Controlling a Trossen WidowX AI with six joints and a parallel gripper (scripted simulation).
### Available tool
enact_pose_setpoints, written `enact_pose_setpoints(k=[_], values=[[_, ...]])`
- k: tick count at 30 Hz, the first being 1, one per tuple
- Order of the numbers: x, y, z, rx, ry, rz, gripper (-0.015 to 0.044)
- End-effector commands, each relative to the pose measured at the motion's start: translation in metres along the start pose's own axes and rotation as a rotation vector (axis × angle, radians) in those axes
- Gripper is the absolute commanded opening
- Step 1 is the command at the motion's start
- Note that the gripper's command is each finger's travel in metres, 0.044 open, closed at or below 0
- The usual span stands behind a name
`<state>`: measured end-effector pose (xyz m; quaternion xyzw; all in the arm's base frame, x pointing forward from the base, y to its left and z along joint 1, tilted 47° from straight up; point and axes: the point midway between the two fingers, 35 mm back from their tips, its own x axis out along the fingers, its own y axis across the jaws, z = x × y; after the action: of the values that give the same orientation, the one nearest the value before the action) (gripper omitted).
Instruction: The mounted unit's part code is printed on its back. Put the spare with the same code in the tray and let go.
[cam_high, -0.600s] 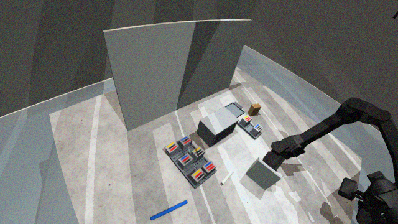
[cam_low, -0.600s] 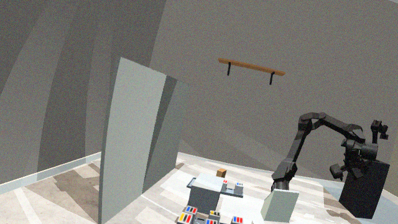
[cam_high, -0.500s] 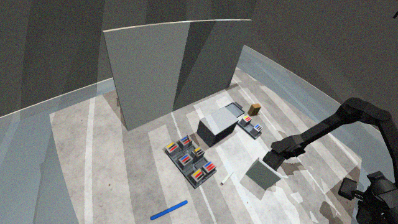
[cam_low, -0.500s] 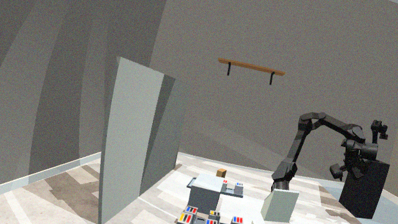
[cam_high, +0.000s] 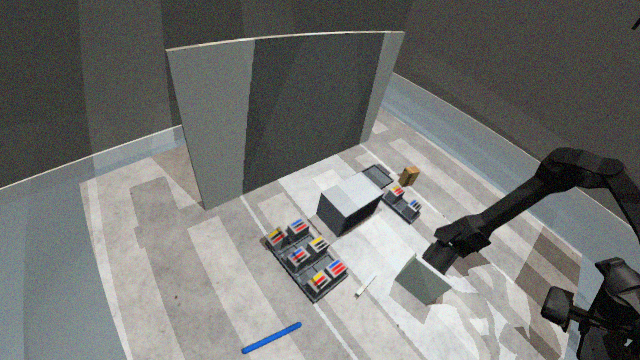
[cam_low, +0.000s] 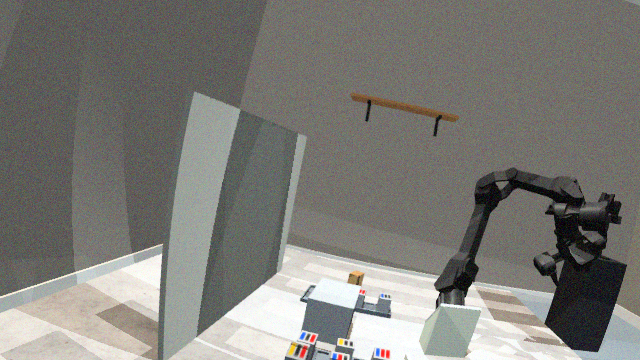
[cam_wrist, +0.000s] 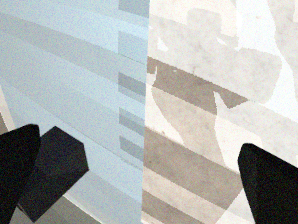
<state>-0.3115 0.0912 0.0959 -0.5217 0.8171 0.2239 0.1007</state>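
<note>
Striped blocks (cam_high: 318, 245) (cam_low: 382, 353), count six, stood in one larger dark rack (cam_high: 314, 298), between the counter's left edge, as seen from above, and one grey box (cam_high: 350, 195) (cam_low: 331, 300). Two more striped blocks (cam_high: 414, 205) (cam_low: 384, 298) stood in one smaller rack (cam_high: 409, 221) (cam_low: 376, 313), beyond the box toward the upper-right edge. Also counted: one shallow tray (cam_high: 377, 175) just beside the box, one wooden block (cam_high: 409, 176) (cam_low: 356, 278) nearer that edge, one blue rod (cam_high: 271, 338) and one white stick (cam_high: 366, 286) lower down, one tall panel (cam_high: 305, 115) (cam_low: 240, 220) across the upper part, one greenish slanted piece (cam_high: 423, 281) (cam_low: 452, 330). Printed part code: not legible; matching spare not identified. Relative to the gripper (cam_high: 439, 258) (cam_low: 451, 298) (cam_wrist: 140, 165), the six blocks lay well apart, toward the counter's left edge; the two lay farther up and to the left, as did the tray. Gripper stood nearly fully open, nothing between its fingers, close by the slanted piece toward the counter's right edge; contact with that piece could not be determined.
</note>
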Motion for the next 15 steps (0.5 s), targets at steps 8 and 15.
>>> enact_pose_setpoints(k=[8, 15], values=[[-0.129, -0.04, 0.076, 0.101, -0.373, 0.048, 0.044], [-0.205, -0.097, 0.105, 0.245, -0.536, 0.097, 0.044]])
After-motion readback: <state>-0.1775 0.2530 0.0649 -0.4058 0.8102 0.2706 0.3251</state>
